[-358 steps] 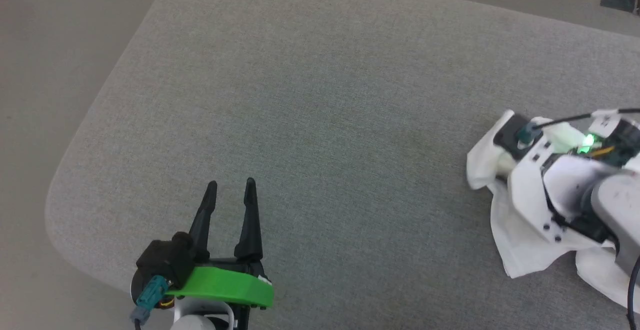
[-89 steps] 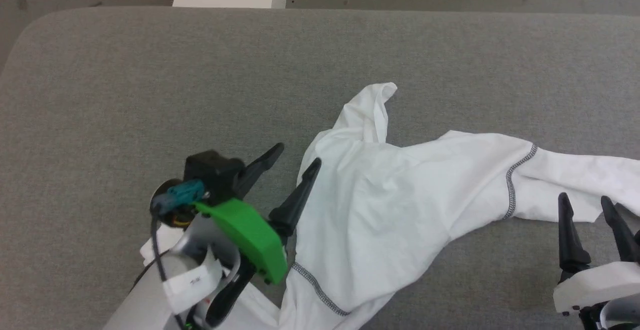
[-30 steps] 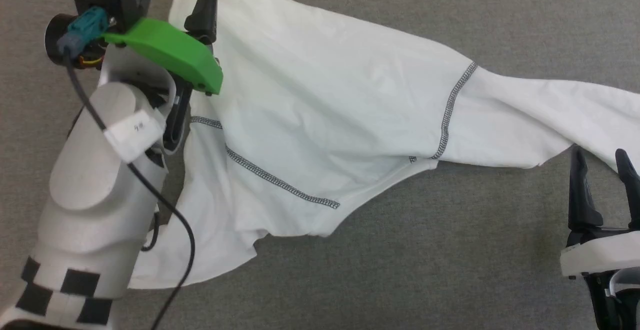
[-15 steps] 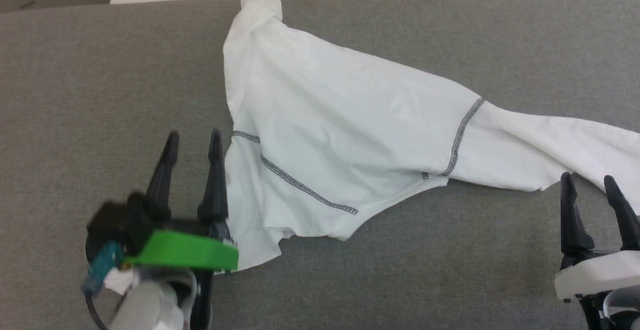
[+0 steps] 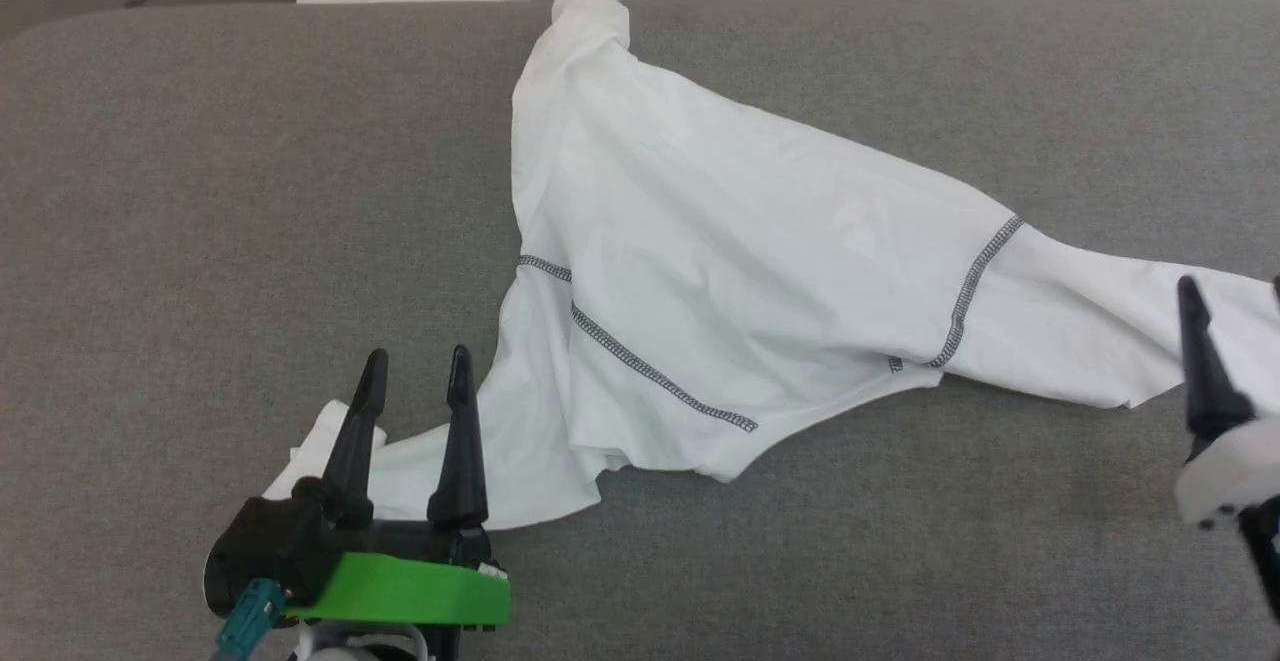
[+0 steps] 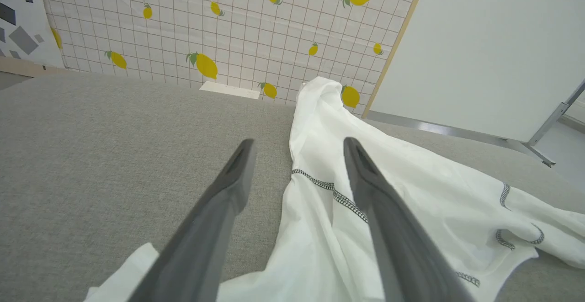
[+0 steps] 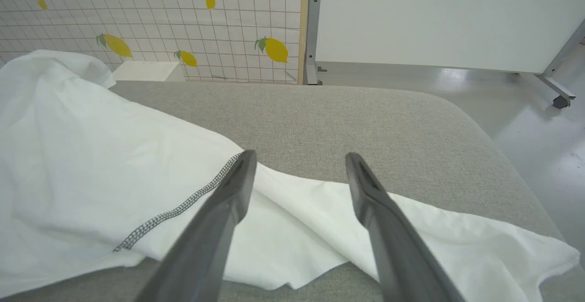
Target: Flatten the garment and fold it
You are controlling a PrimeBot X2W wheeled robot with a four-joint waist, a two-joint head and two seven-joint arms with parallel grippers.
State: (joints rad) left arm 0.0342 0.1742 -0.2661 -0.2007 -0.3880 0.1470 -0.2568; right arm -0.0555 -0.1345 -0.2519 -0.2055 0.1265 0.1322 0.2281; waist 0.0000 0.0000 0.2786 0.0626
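Where the head view looked down, the shirt (image 5: 740,271) sprawled unflattened across the grey pad (image 5: 200,191), long axis left to right, its near-left corner under the left gripper (image 5: 418,353) and its right tail under the right gripper (image 5: 1232,286). Left wrist view: jaws parted, empty, cloth below and ahead-right, lemon-print wall (image 6: 183,28) beyond. Right wrist view: jaws parted, empty, over the tail, seam to the left; white panel (image 7: 434,18) and pale floor (image 7: 525,110) behind.
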